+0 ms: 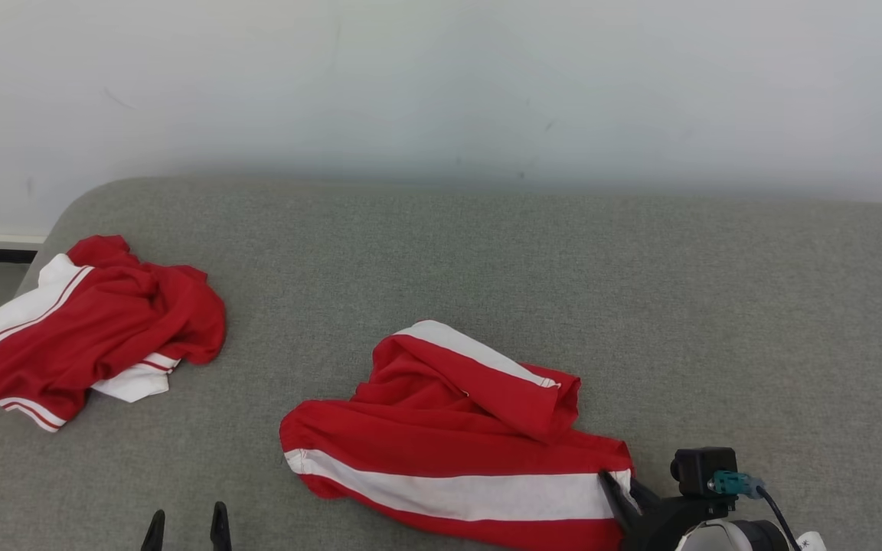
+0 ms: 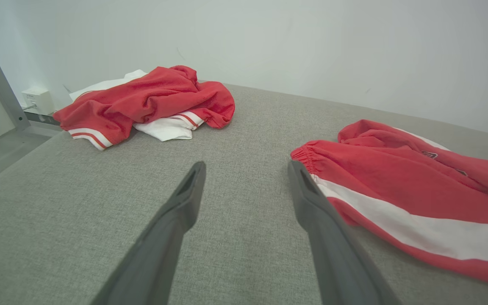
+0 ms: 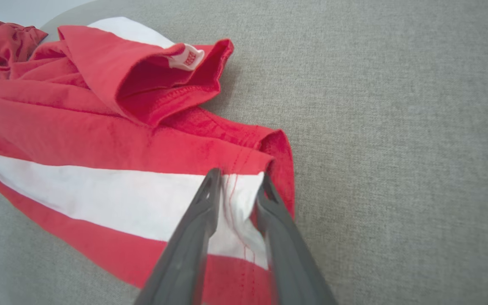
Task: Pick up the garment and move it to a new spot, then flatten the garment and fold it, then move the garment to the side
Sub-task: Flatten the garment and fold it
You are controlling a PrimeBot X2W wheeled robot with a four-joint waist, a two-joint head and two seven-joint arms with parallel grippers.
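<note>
Between the fingertips of the right pincer (image 3: 239,177), garment (image 3: 112,140) hem, grip unclear.

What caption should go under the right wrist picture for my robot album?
The right gripper straddles the white-striped hem of the red garment on the grey padded surface.

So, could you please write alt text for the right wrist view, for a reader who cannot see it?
The right tool, two long dark fingers, straddles the hem of a crumpled red cloth garment with a broad white stripe, cloth bunched between the fingers. The garment lies on a grey woven fabric surface.
</note>
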